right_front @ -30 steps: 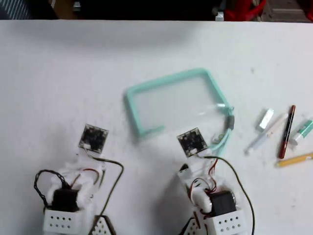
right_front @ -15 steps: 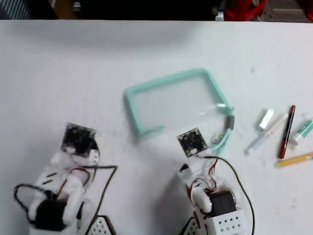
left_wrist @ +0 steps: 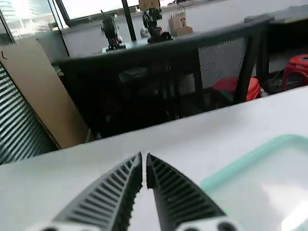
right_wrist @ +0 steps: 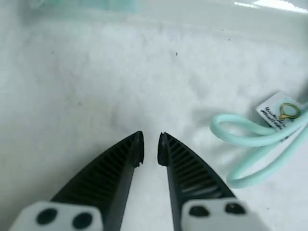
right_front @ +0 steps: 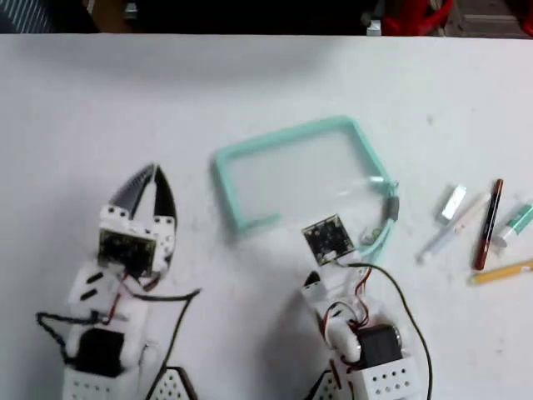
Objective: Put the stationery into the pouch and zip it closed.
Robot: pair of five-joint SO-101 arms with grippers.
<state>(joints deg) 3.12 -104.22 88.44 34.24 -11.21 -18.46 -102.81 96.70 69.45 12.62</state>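
Beside the pouch (right_front: 293,171), off its left end on the white table (right_front: 83,100), the left gripper (right_front: 155,170) is held with its two black fingers brought together at the tips and nothing between them. The right gripper (right_wrist: 150,142) hangs just over the tabletop at the pouch's near edge, fingers parted by a narrow slit and gripping nothing, with the mint cord (right_wrist: 250,140) just beside it. The stationery (right_front: 488,223) lies loose to the pouch's right, apart from both grippers.

Bright, even light falls on the white worktop (right_front: 100,108); shadows on it are faint and soft; a dim band lies along its far edge; glare streaks the clear pouch (right_front: 366,182); windows (left_wrist: 91,7) beyond that edge blaze white.
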